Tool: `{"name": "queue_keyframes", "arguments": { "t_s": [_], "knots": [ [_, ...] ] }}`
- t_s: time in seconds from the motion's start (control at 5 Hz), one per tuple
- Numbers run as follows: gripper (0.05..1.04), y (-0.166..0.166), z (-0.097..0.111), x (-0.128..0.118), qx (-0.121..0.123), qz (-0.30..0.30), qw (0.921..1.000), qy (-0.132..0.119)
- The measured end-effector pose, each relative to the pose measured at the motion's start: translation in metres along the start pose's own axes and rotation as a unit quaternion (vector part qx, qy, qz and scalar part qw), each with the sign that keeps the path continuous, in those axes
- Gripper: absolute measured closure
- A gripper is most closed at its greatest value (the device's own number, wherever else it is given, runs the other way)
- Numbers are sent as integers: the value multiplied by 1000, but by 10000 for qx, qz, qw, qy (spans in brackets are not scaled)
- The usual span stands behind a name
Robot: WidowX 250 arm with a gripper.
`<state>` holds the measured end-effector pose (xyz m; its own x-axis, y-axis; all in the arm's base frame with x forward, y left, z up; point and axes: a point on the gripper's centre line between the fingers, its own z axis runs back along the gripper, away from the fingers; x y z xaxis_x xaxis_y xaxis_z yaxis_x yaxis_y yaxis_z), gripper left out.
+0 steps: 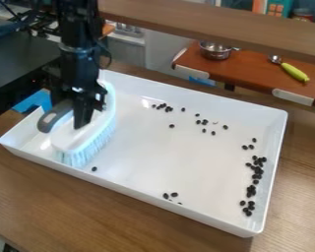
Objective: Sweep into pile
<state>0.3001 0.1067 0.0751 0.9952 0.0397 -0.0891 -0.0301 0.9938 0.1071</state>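
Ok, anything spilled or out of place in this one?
Nothing stands out: small dark pieces lie scattered inside the tray, as a sweeping task would suggest; one sits apart, near the brush.

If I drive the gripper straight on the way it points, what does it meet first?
Most likely the scrub brush right under the gripper, at or near contact; beyond its bristles comes the white tray. Depth is hard to judge from this angle.

Bright, soft light — small glare inside tray (153, 152).
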Motion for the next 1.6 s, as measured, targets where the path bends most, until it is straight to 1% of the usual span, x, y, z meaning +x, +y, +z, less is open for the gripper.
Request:
{"name": "queue_keyframes", "arguments": {
  "t_s": [0.4, 0.6, 0.8, 1.0, 1.2, 1.4, 1.6],
  "knots": [
    [589, -22, -3, -9, 298, -217, 9993, -77],
    [589, -29, -4, -11, 326, -183, 9993, -38],
    [589, -48, -4, -10, 371, -122, 9992, -14],
    [589, -71, -3, -6, 315, -13, 9994, 150],
    [589, -89, -2, -5, 205, 79, 9994, 275],
    [589, -109, -1, -6, 142, 76, 9994, 321],
    [589, -136, -4, -6, 5, 67, 9991, 410]
  ]
}}
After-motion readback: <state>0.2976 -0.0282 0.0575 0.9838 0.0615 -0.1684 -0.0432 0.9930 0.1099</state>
